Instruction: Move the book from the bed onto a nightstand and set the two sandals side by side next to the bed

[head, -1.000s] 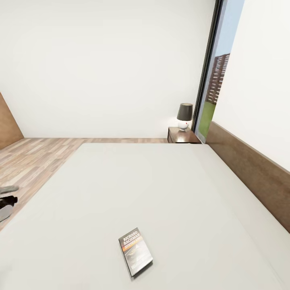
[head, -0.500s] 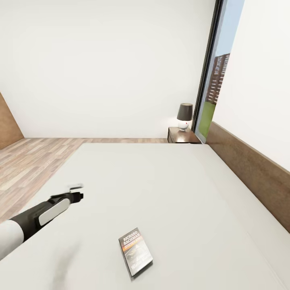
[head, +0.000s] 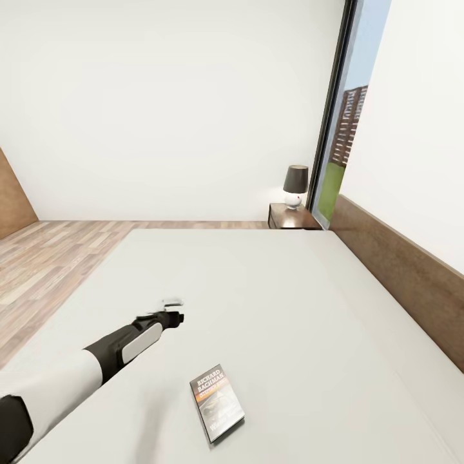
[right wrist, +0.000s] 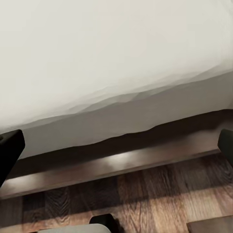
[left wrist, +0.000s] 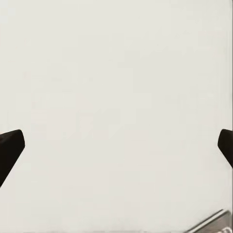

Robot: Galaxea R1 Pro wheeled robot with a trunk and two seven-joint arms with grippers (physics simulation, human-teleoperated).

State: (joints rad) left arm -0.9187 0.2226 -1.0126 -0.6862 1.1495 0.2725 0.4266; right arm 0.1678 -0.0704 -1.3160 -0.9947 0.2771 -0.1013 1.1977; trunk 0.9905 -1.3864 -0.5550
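Paperback (head: 217,403) lying flat on the pale grey mattress of the bed (head: 270,303), nearest my head camera, its white "Richard Bachman" lettering and orange band face up. My left arm reaches over the mattress just beyond and to the left of the book, its gripper (head: 173,310) above the sheet and clear of the cover. On the left wrist camera I see both dark fingers (left wrist: 10,145) spread wide at the picture's edges, nothing between them, and a corner of the book at the margin. My right gripper's fingers (right wrist: 9,148) are likewise spread apart and empty, looking at the bed's dark wooden frame and the plank floor (right wrist: 145,199) beside it. Farther off, a dark brown nightstand (head: 291,216) stands past the bed's far corner, by the long headboard (head: 406,277), carrying a small lamp (head: 295,185) next to the tall window (head: 345,129).
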